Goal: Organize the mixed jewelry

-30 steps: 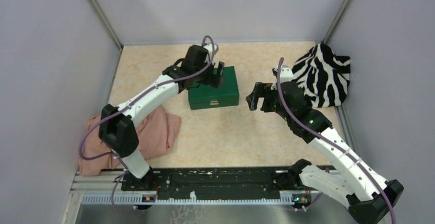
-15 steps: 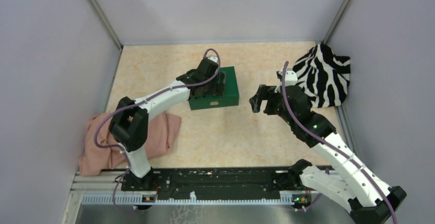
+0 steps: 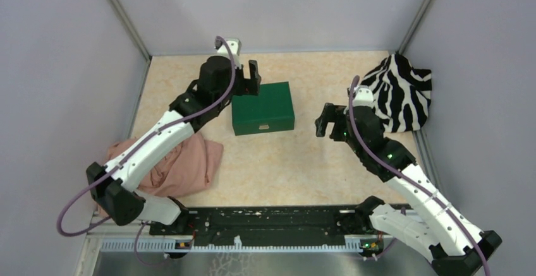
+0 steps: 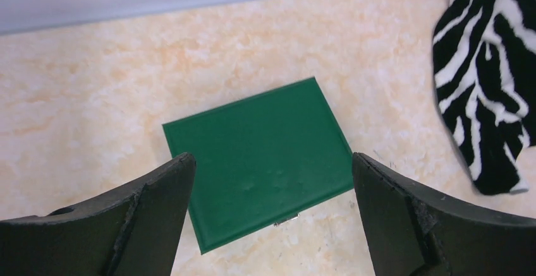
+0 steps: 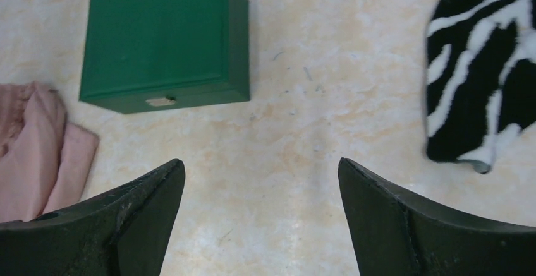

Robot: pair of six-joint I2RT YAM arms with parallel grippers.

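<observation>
— What sits on your beige marbled table [image 3: 284,162]?
— Your left gripper [image 4: 272,162] hangs spread wide, holding nothing, above a smooth, shut green box [image 3: 262,107] with a small metal clasp [image 5: 160,101].
— And your right?
— Your right gripper [image 5: 259,163] gapes empty between the box and a fuzzy zebra cloth [image 3: 398,93]. You cannot tell where the jewelry lies.

One green box [image 3: 262,107], one zebra-striped cloth [image 3: 398,93] and one pink cloth [image 3: 183,162] lie on the table [image 3: 284,162].

green box [image 3: 262,107] interior hidden, zebra cloth [image 5: 487,67] cropped at edge
</observation>
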